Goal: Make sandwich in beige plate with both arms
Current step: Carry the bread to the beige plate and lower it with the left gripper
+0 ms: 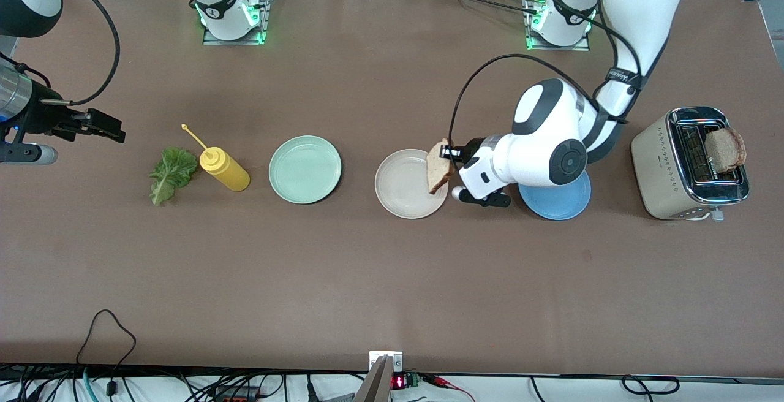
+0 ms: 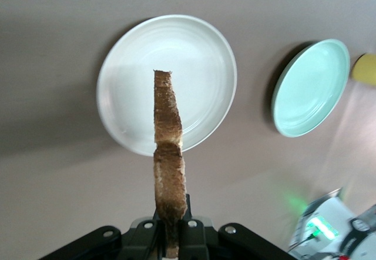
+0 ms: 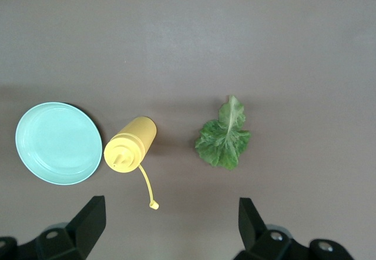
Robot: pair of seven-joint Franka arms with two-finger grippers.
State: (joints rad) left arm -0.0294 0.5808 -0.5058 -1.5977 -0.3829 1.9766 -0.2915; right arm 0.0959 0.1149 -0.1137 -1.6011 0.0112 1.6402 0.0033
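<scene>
The left end effector [image 1: 452, 155], clenched on a slice of toast [image 1: 439, 166] held on its edge, hangs over the rim of the beige plate [image 1: 401, 197] mid-frame, seemingly not touching it; the right end effector [image 3: 170, 225] waits spread wide above the lettuce [image 3: 224, 137].

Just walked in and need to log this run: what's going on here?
The left gripper, jaws shut on a toast slice, holds it on edge over the beige plate, which has nothing in it yet. A second toast slice sticks up from the toaster. The right gripper waits, jaws open, above the lettuce leaf and the yellow bottle. Mint plate and blue plate are unused.
</scene>
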